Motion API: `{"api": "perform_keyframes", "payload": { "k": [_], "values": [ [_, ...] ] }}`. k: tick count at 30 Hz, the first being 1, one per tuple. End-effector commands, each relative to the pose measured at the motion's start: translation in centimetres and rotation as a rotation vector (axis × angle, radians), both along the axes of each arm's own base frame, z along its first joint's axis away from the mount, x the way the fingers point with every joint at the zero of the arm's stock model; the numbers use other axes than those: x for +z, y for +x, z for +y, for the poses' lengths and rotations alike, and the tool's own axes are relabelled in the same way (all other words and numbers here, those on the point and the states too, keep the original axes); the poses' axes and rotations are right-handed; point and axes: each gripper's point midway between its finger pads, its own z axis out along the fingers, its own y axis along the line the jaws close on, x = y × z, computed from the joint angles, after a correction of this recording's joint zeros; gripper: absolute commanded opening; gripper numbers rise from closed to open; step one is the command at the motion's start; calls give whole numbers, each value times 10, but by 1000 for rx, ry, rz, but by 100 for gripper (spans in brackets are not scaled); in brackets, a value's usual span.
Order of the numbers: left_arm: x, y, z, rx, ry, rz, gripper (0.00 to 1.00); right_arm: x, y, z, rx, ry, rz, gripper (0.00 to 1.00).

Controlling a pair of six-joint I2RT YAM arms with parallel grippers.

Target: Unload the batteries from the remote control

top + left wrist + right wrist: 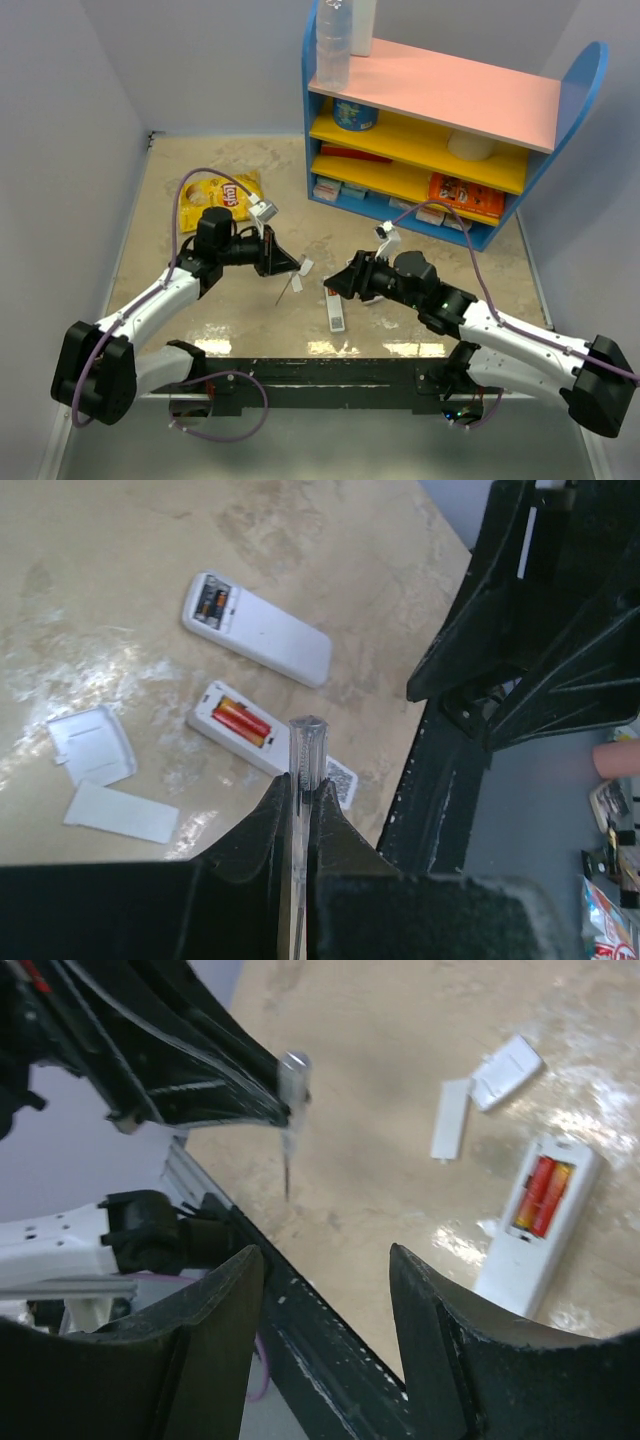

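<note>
Right gripper (325, 1258): jaws apart and empty, hanging near the remote control (530, 1230), which lies back-up on the table (100, 560) with its slot uncovered. If you close off-centre, you shove the loose bar instead of pinning it. Left gripper (302, 798): clamped on a thin clear-handled tool (305, 745), tip apart from the remote. It may twist under levering. Batteries (240, 721): both seated in the slot. If you pry hard, one may spring out and roll away.

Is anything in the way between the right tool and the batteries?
Nothing visible is. The batteries lie bare in the open slot of the remote control, and both loose covers sit off to the side. The right tool stands open, with only bare table between.
</note>
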Motion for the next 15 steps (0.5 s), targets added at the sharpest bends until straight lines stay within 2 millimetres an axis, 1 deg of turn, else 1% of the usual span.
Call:
{"api": "perform_keyframes", "payload": {
  "k": [1,2,3,5,6,7,9,10,12,15],
  "values": [
    [30,-25,-17,-154,-103,-89,0,63,-5,17,114,120,-161,56],
    [29,-30,-18,-177,-108,-82,0,66,-5,19,123,125,-174,56],
    [28,-32,-19,-189,-110,-81,0,77,-6,21,138,141,-195,56],
    [27,-37,-21,-211,-119,-83,0,79,-5,26,159,123,-209,55],
    [26,-39,-22,-218,-122,-76,0,84,-5,29,178,117,-216,54],
    [28,-40,-23,-227,-128,-79,0,80,-3,32,191,91,-225,54],
    [30,-43,-24,-243,-137,-81,0,81,-1,36,207,70,-230,52],
    [29,-44,-24,-247,-136,-79,0,78,1,38,212,58,-224,50],
    [30,-45,-24,-252,-138,-84,0,81,2,42,221,66,-225,48],
    [30,-46,-24,-260,-140,-83,0,76,4,48,221,72,-190,47]
  ]
}}
